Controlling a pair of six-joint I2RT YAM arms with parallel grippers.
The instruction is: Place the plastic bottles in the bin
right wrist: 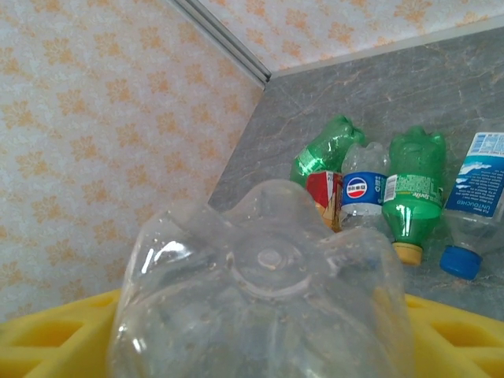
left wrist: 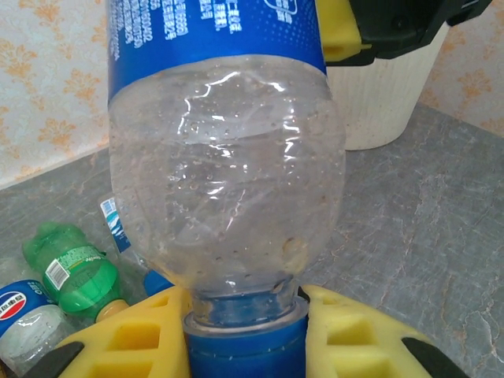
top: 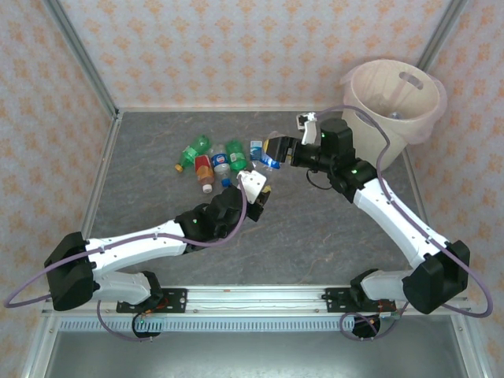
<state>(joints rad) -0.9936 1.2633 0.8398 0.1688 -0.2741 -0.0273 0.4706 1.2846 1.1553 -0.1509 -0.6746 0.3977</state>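
Observation:
A clear plastic bottle [left wrist: 228,189] with a blue label and blue cap hangs above the table between my two grippers. My left gripper [left wrist: 246,339] is shut on its capped neck. At the bottle's other end [right wrist: 268,299] my right gripper [right wrist: 260,342] is part open around the base, a yellow finger on each side. From above, the bottle [top: 269,164] spans from the left gripper [top: 262,187] to the right gripper [top: 276,151]. Several other bottles lie in a cluster on the table: green [top: 198,148], red-labelled [top: 204,167], Pepsi [top: 221,164]. The bin [top: 378,118] stands at the far right corner.
More bottles lie just beyond the held one: a green one [right wrist: 413,189] and a blue-capped one [right wrist: 476,197]. Patterned walls and metal posts close in the grey table [top: 315,236] at the back and sides. The bin's wall [left wrist: 378,102] rises behind the right gripper.

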